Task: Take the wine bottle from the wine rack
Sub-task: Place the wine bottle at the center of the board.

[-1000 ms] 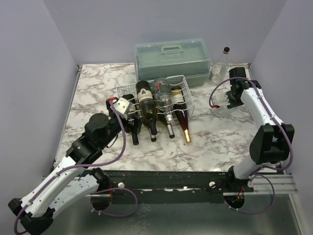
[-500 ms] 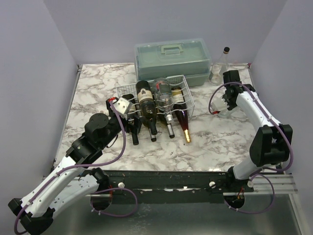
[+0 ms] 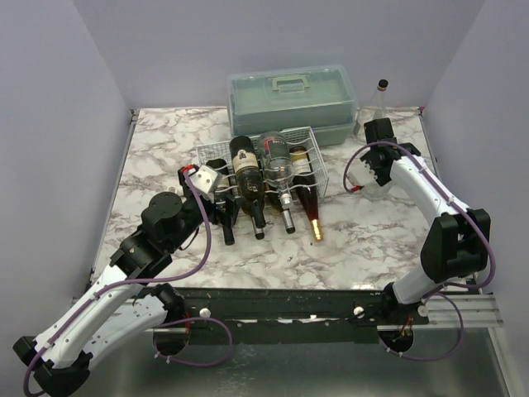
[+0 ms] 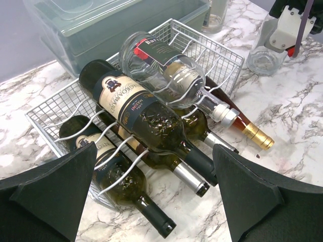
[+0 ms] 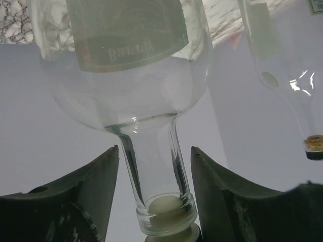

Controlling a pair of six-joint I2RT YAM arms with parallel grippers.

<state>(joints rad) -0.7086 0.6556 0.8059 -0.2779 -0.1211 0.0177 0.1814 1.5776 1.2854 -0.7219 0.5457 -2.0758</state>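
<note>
The right tool (image 5: 154, 151) is parted. Its two fingers (image 5: 86, 196) flank the neck of a clear bottle (image 5: 146, 96), with a sliver of gap on each side, so they grip nothing. That bottle stands upright on the marble table (image 3: 165, 149), to the right of the wine rack (image 3: 318, 178) and apart from it. Farther back, a second clear bottle (image 3: 381, 98) stands beside the grey-green case (image 3: 289, 95). The left tool (image 4: 154, 148) is spread wide and empty, hovering at the near side of the rack in front of the bottle necks. The white wire rack sits mid-table in front of the case. It holds several wine bottles (image 4: 136, 108) lying down with their necks toward the arms, and a clear-glass one (image 4: 166, 63) rests on top of the dark ones.
</note>
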